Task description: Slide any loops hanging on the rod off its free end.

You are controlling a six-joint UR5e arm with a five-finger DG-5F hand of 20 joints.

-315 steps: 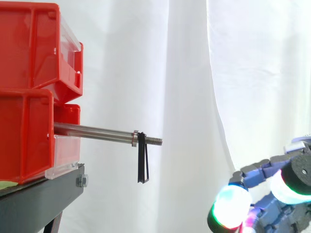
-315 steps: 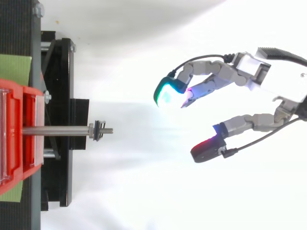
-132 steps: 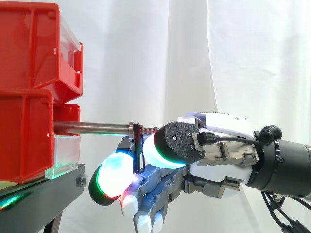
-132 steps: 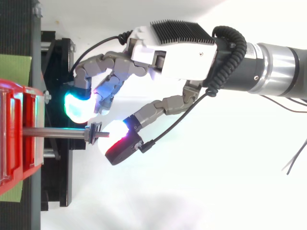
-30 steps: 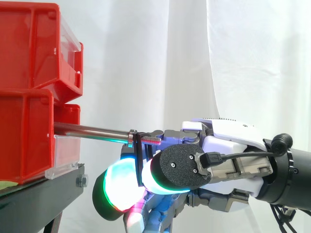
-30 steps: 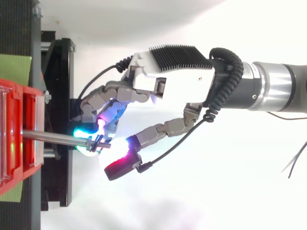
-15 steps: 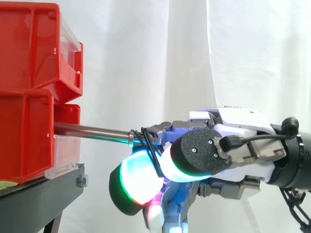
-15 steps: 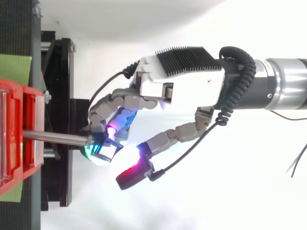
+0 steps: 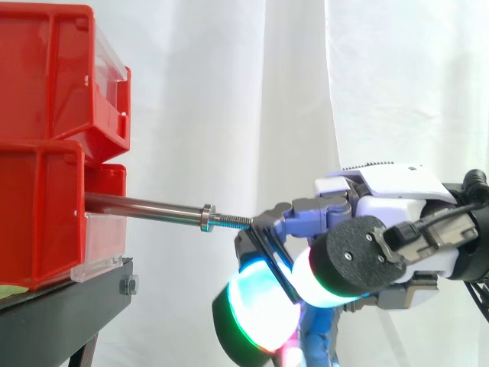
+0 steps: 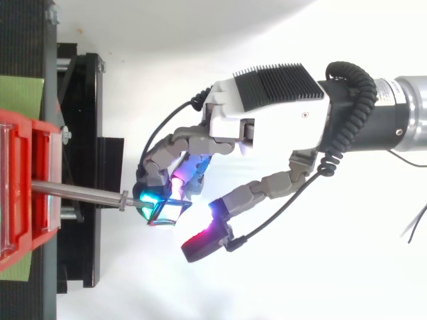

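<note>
White curtain (image 9: 290, 92) behind | my hand (image 10: 267, 113) pinches the loop (image 9: 269, 256) in curled fingers (image 9: 256, 306) | loop at rod's (image 9: 145, 206) free tip, axis running palmward.

Black loop (image 9: 269, 258) tilted at rod (image 9: 145, 206) tip.

The hand (image 10: 267, 113) has a white box-like housing, with a black ribbed heat sink (image 10: 277, 80) along its twelve o'clock edge in the top view. The fingers (image 10: 167, 155) are chains of grey links, tinted blue-violet in the side view. The pads (image 9: 256, 302) are thick and rounded, glowing green, cyan, white, magenta and red. One has a black grainy back with small screws and a thin black lead plugged in. At three o'clock, the arm (image 10: 410, 123) is a silver cylinder.
</note>
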